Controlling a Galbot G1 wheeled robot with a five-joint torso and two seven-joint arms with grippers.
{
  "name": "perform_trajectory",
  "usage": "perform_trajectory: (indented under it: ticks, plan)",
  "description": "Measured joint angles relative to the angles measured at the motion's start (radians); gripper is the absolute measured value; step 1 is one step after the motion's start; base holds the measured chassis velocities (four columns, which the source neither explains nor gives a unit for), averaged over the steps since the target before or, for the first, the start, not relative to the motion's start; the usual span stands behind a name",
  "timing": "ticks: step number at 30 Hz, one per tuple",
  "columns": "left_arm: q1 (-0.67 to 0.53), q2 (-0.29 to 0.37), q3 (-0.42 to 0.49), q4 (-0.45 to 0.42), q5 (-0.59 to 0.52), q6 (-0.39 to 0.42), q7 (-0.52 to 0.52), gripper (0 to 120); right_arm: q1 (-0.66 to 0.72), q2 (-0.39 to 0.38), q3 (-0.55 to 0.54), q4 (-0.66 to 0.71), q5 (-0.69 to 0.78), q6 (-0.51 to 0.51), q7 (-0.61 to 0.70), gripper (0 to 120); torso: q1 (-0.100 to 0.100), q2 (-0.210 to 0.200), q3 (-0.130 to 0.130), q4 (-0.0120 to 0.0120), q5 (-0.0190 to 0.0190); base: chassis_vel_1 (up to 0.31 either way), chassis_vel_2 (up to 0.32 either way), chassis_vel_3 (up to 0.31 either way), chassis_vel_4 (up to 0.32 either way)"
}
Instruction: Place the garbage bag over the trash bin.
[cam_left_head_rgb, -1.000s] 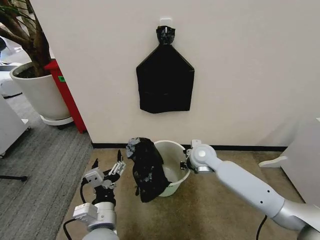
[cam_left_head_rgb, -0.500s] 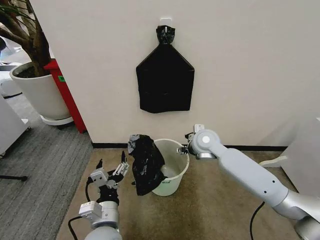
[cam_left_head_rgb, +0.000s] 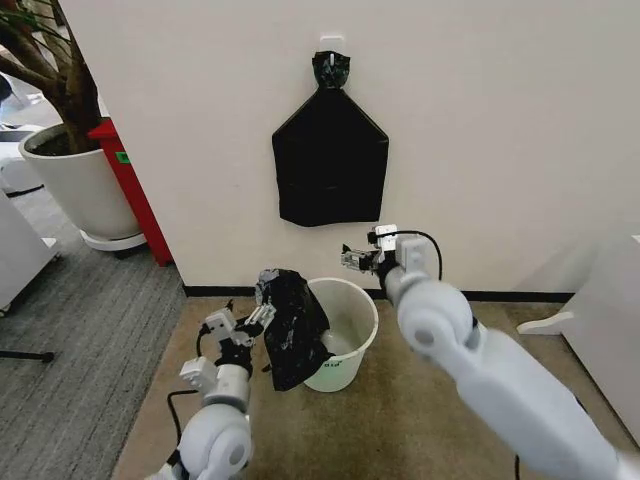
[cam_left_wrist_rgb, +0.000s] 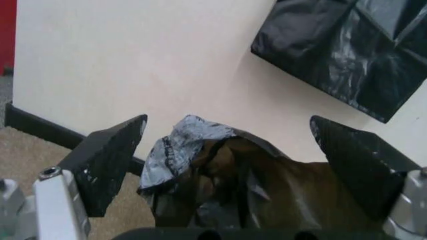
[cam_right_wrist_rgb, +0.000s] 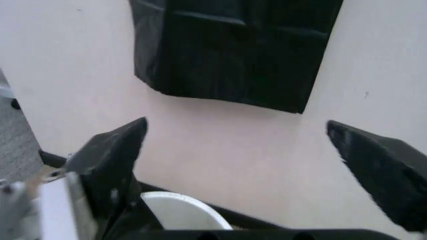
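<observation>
Nearest the camera in the head view, the left gripper reaches forward from low on the left, its fingers spread and holding nothing, just beside the garbage bag. From the left wrist view, the two dark fingers stand wide apart with the bag's crumpled grey-black top between and just beyond them, not pinched. The garbage bag hangs bunched over the left side of the trash bin, draped down its outer wall toward the beige floor; most of the bin's rolled rim lies bare and its mouth is uncovered. The bin stands on the floor close to the wall's dark baseboard. Above and behind the bin, the right gripper is raised near the wall, released and empty; the right wrist view shows its fingers splayed, the bin's white rim below. Farther back, a flat black bundle hangs from a wall hook. At far left stand a white plant pot and a red panel.
</observation>
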Motion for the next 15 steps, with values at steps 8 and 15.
perform_trajectory:
  ticks: [8, 15]
  plan:
    - [-0.018, 0.024, 0.004, 0.012, -0.072, 0.010, 0.007, 95, -0.119, 0.028, 0.036, -0.010, -0.119, 0.060, -0.077, 63, 0.000, 0.000, 0.000, 0.0001, -0.0001, 0.000, 0.000, 0.000, 0.000]
    - [-0.085, 0.046, 0.018, 0.051, -0.157, 0.045, 0.002, 94, -0.111, 0.038, 0.022, -0.010, -0.122, 0.067, -0.085, 77, 0.000, 0.000, 0.000, 0.0002, -0.0002, 0.000, 0.000, 0.000, 0.000]
